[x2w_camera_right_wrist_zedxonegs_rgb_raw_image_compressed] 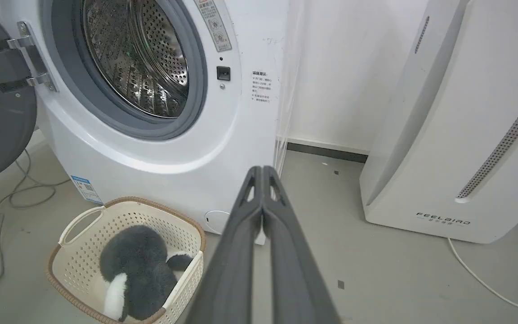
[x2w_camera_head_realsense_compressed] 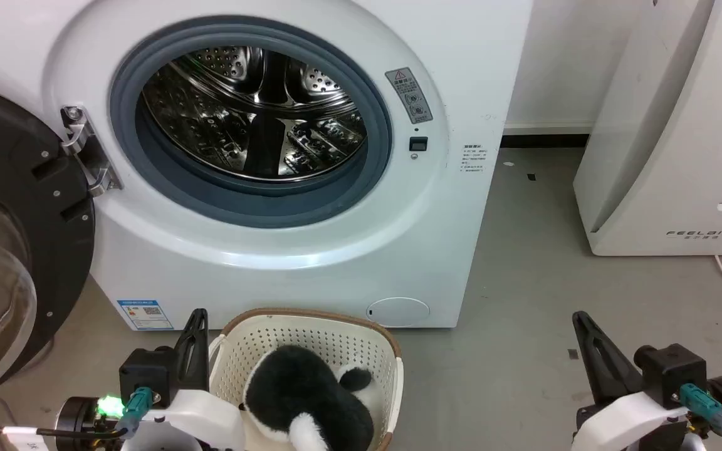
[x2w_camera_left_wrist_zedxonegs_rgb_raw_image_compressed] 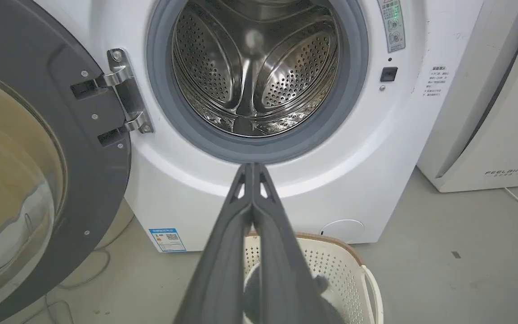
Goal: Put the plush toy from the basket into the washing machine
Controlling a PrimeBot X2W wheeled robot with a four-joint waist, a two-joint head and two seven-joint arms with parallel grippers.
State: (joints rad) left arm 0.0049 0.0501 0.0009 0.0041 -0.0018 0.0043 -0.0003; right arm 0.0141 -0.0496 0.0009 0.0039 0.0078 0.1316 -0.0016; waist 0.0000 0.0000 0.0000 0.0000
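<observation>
The toy (x2w_camera_head_realsense_compressed: 308, 391) lies in the basket (x2w_camera_head_realsense_compressed: 311, 341) right in front of me. It is a fluffy black lump with white patches, slumped on its side and filling about half the basket, with one white-tipped limb toward me. The basket is cream perforated plastic with a brown woven-look rim. It stands upright on the floor (x2w_camera_head_realsense_compressed: 524, 313), just before the washer (x2w_camera_head_realsense_compressed: 286, 250). The washer is a white front-loader. Its black-framed glass door (x2w_camera_head_realsense_compressed: 16, 250) is swung wide open to my left, and a grey gasket (x2w_camera_head_realsense_compressed: 254, 200) rings the shiny perforated steel drum (x2w_camera_head_realsense_compressed: 254, 119).
</observation>
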